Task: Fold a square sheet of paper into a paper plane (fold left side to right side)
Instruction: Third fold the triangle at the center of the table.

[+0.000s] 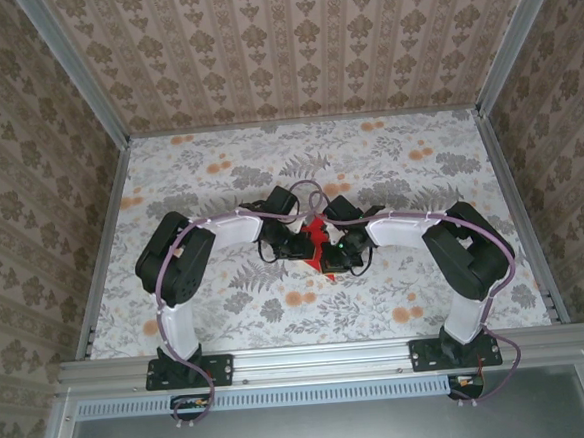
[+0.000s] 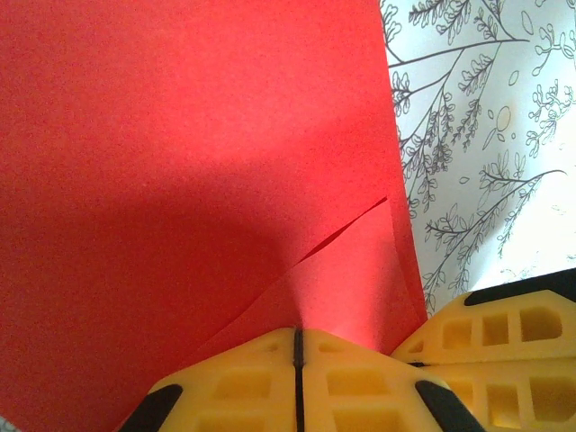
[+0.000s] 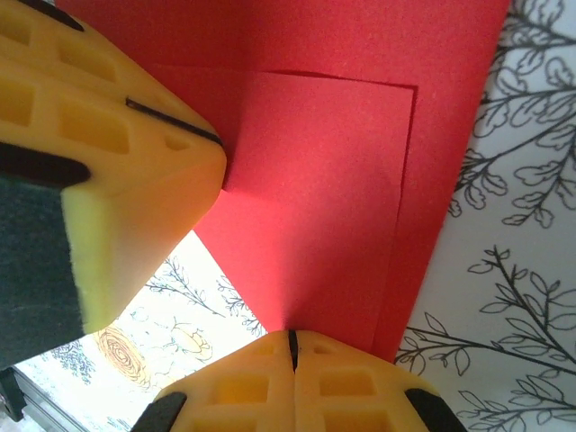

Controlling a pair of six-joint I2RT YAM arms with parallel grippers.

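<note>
At the centre of the worktop (image 1: 219,174), the square sheet of paper (image 3: 324,171) is being pinched by both arms, one flap lying doubled over another layer. The left jaws are clenching its edge and the right jaws are grasping it close by. The left-to-right fold seems to be under way. The next move is calling for edges meeting squarely before any crease is pressed.

Both arms bend inward; left gripper (image 2: 297,335) and right gripper (image 3: 291,335), nearly touching, each pinch the square sheet of paper (image 2: 180,180).
</note>
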